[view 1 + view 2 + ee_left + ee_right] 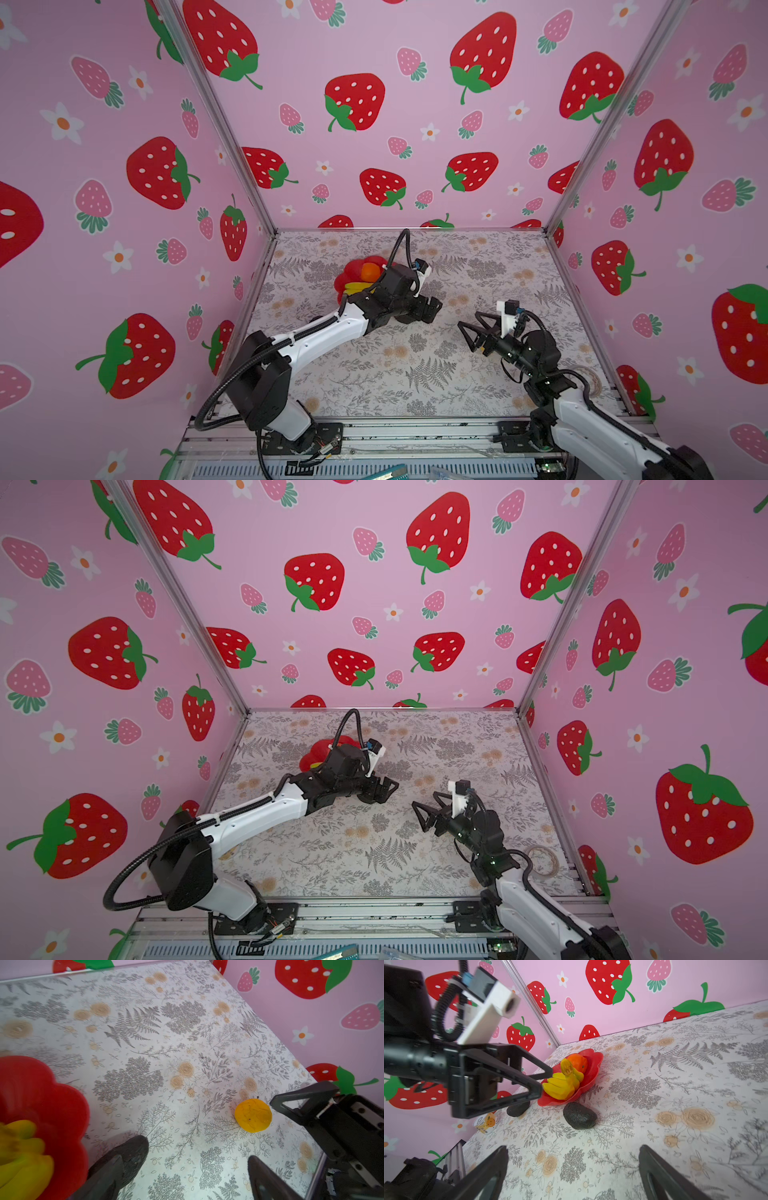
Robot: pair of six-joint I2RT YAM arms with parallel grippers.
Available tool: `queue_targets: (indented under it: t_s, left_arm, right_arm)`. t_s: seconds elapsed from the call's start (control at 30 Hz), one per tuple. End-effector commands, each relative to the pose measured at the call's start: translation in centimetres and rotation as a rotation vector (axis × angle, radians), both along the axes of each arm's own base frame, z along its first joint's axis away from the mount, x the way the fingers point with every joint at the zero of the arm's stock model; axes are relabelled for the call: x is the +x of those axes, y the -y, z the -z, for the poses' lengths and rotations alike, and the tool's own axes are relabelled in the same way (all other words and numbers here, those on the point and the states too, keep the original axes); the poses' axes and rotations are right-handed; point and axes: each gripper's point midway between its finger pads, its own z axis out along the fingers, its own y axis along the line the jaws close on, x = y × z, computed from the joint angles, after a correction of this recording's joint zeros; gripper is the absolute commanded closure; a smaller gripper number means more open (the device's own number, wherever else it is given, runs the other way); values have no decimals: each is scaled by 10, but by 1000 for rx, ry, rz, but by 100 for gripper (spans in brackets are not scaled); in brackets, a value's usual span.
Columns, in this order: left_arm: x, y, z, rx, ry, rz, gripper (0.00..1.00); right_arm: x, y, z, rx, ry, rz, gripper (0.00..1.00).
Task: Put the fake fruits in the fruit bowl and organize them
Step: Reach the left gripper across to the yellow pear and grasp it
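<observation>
The red fruit bowl [347, 272] [309, 756] [58, 1105] [593, 1072] sits at the far left of the table, holding the banana bunch [356, 286] [22, 1159] [562, 1086] and the orange [370, 272] [578, 1061]. Two dark avocados [579, 1118] [518, 1108] lie on the table beside the bowl. One avocado [135, 1151] shows right beside a finger of my open, empty left gripper [432, 309] [386, 789] [185, 1159]. A small yellow fruit [253, 1115] lies just off the tip of my right gripper [469, 332] [424, 812] [574, 1148], which is open and empty.
A small tan can [486, 1123] stands under my left arm near the left wall. A roll of tape [540, 860] lies at the near right corner. Pink strawberry walls close in the table on three sides.
</observation>
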Motion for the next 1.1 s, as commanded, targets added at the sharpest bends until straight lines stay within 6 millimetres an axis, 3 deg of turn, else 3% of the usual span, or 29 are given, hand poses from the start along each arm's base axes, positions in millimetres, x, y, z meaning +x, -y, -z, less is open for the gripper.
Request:
queue_targets:
  t_s: [0.0,0.1,0.23,0.47,0.83,1.07]
  left_arm:
    - [-19,41,25,-61,-21,182,5]
    - [-33,78,46,-54,7,321,5]
    - [-48,117,64,-110,20,435,5]
    - [-54,157,87,-127,44,486,5]
    - [-54,179,105,-119,41,506,5]
    - [-64,192,107,-115,57,545,5]
  right_arm:
    - [-10,13,26,-4,-121,57,1]
    - [-18,17,26,-10,-129,59,1]
    - [-27,19,4,40,-104,40,1]
    - [-36,23,-7,53,-108,30,1]
    - [-40,23,-26,56,-66,21,1]
    - [-38,24,-22,36,-67,28,1]
